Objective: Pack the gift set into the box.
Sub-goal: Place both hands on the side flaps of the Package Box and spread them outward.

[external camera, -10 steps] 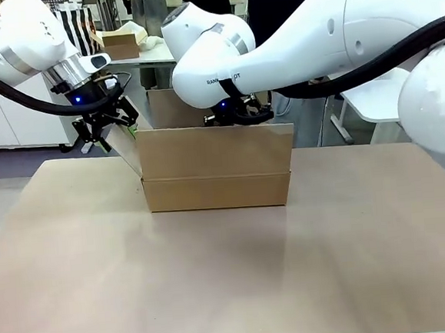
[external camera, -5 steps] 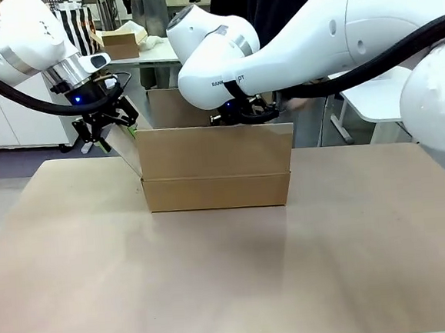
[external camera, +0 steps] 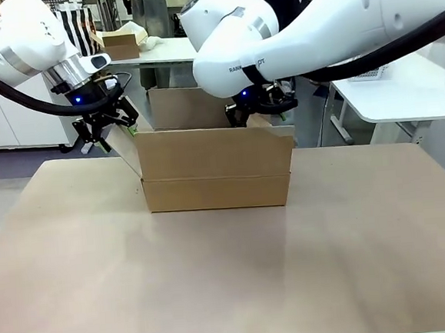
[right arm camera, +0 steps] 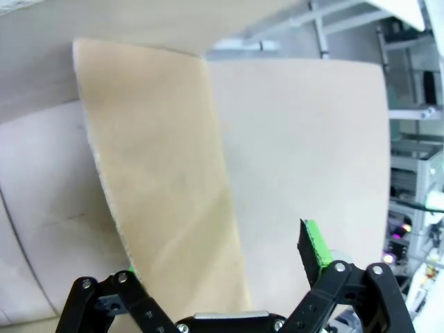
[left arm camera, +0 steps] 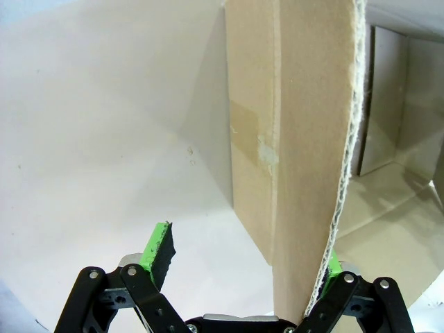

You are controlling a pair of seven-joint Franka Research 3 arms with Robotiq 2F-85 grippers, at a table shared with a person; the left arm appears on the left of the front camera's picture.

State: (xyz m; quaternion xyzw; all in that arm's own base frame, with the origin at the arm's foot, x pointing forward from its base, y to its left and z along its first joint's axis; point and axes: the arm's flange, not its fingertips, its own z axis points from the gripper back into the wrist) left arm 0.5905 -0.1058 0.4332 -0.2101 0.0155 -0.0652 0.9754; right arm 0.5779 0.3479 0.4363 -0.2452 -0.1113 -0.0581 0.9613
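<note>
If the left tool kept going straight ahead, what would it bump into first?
Most likely the box's side flap, which stands between the open fingers of the left tool. Past that comes the table, though depth is unclear.

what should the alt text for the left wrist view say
The left gripper, jaws open, straddles a side flap of the cardboard box: one green pad stands clear outside it, the other at its inner face. The table lies beyond.
</note>
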